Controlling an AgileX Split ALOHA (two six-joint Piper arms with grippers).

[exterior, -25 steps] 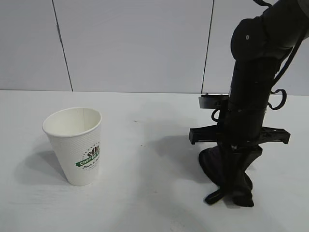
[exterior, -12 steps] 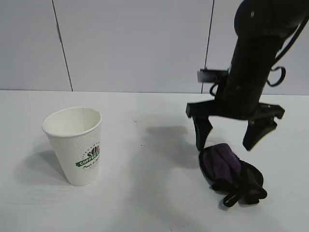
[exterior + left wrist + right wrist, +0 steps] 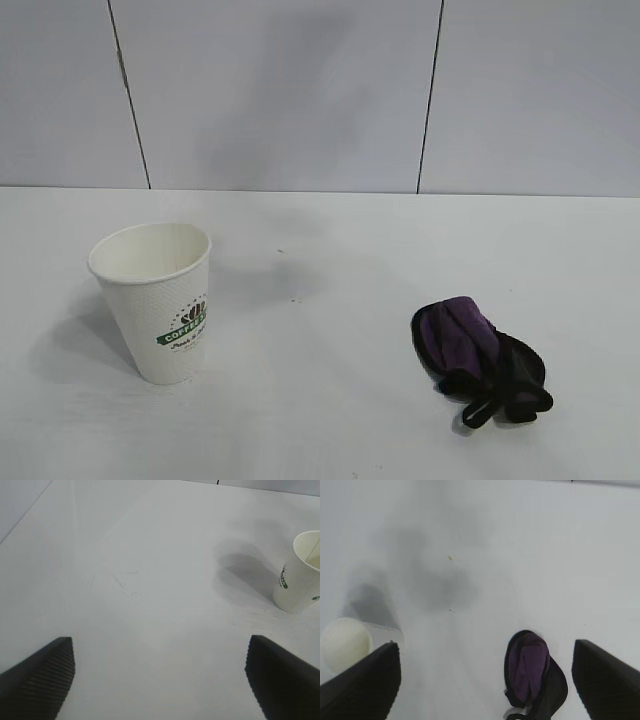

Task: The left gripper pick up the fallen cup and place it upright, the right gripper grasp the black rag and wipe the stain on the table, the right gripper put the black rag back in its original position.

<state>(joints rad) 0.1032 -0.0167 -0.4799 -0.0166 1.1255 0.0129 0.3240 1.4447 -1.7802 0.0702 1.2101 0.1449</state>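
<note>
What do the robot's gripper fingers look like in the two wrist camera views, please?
Only the fingers show. In the left wrist view, the left gripper has two black, wedge-shaped fingers; one inner face carries fine parallel ridges. In the right wrist view, the right gripper has two similar matte black tapered fingers. No cables or markings are visible, and neither arm appears in the exterior view.

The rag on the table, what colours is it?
The small bunched cloth rag is black with purple folds, clearest in the exterior view.
</note>
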